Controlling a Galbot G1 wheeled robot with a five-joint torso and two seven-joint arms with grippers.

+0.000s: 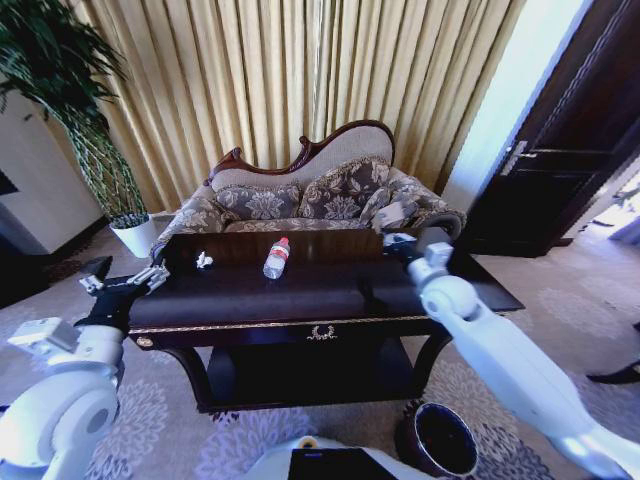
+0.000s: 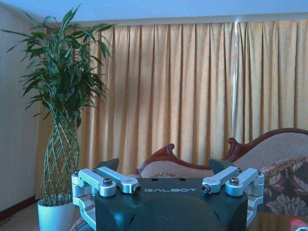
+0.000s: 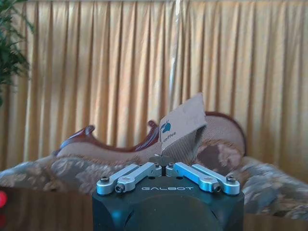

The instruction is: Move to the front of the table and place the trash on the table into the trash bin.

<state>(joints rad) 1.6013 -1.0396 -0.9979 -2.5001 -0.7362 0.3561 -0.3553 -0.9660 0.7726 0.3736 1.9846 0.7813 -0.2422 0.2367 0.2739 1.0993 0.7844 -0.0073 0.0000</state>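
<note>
The robot stands at the front of the table, and its right gripper is raised over the table's far right part, clenched on a pale flat packet with a small blue "coffee" mark; in the right wrist view the packet stands up from between the closed fingertips. The left gripper hangs off the table's left end, released, its 2 fingers spread wide with nothing between them.

The step in hand looks like carrying that packet to the trash bin, which sits on the carpet just in front of the table's right leg, mouth up and open. To do it well, I would keep the clamp firm, since the packet is thin and held only by its lower edge, and bring the arm back over the table's front edge before lowering it, letting go only once it is squarely above the bin's rim.

2 more pieces of trash lie on the table: a clear bottle with a red cap, on its side near the middle toward the back edge, and a white crumpled scrap to the bottle's left, well apart from it.

Behind the table stands a patterned sofa against gold curtains, with a potted plant beyond the table's left end. The table's front edge and right leg are what the arm must clear on its way down.
</note>
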